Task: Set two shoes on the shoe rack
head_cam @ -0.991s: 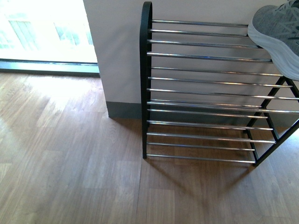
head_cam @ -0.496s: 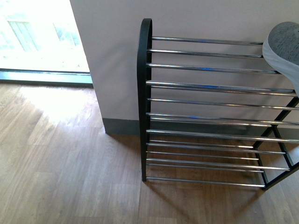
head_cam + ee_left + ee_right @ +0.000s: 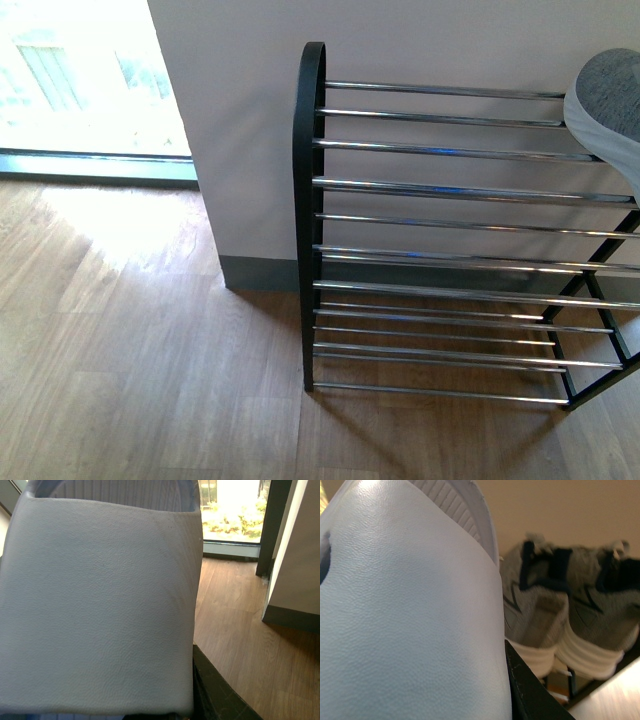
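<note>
- Wood-plank flooring (image 3: 130, 330) fills the front view, with a pale wall (image 3: 240, 150) and a bright window (image 3: 80, 70) behind it; I see neither arm there.
- Shoe rack (image 3: 440, 240) stands against the wall; its right end is cut off by the frame edge.
- One grey sneaker (image 3: 610, 105) rests on the top bars, only its toe in frame.
- Left wrist view: a pale blue slide (image 3: 95, 605) covers nearly the whole picture. A dark finger (image 3: 215, 690) shows just beside its edge. I cannot tell whether the left gripper is clamped on it.
- Right wrist view: a second pale blue slide (image 3: 405, 620) blocks most of the picture, a dark finger (image 3: 530, 690) at its edge. Clamping state not determinable.
- Beyond that finger, two grey sneakers (image 3: 570, 615) sit side by side, heels toward the camera, blurred.
</note>
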{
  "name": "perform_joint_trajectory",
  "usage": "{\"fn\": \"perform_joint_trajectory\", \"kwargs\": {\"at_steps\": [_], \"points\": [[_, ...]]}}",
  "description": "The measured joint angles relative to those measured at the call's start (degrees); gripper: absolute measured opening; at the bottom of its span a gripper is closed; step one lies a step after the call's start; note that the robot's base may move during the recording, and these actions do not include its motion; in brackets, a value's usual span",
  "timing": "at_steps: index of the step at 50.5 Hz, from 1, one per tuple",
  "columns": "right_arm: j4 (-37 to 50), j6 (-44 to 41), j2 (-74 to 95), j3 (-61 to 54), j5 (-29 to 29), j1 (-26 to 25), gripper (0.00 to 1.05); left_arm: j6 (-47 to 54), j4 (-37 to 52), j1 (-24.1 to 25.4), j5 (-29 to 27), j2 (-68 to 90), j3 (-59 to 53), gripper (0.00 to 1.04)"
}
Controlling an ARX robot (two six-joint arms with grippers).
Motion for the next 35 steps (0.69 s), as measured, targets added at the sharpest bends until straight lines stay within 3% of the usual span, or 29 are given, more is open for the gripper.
{"fn": "perform_joint_trajectory", "kwargs": {"at_steps": [3,8,24,35], "points": [[0.63,1.44,0.31,0.5,-3.02,-0.57,0.02,0.0,0.0,-0.02,0.02,0.0,0.0,0.02],[-1.29,3.45,1.6,3.58,-1.79,0.63,0.02,0.0,0.0,-0.02,0.0,0.0,0.0,0.02],[2.86,4.44,19.96,21.99,14.6,14.88,0.02,0.0,0.0,-0.02,0.0,0.0,0.0,0.02],[5.01,5.25,38.07,31.87,22.25,23.1,0.02,0.0,0.0,-0.02,0.0,0.0,0.0,0.02]]}}
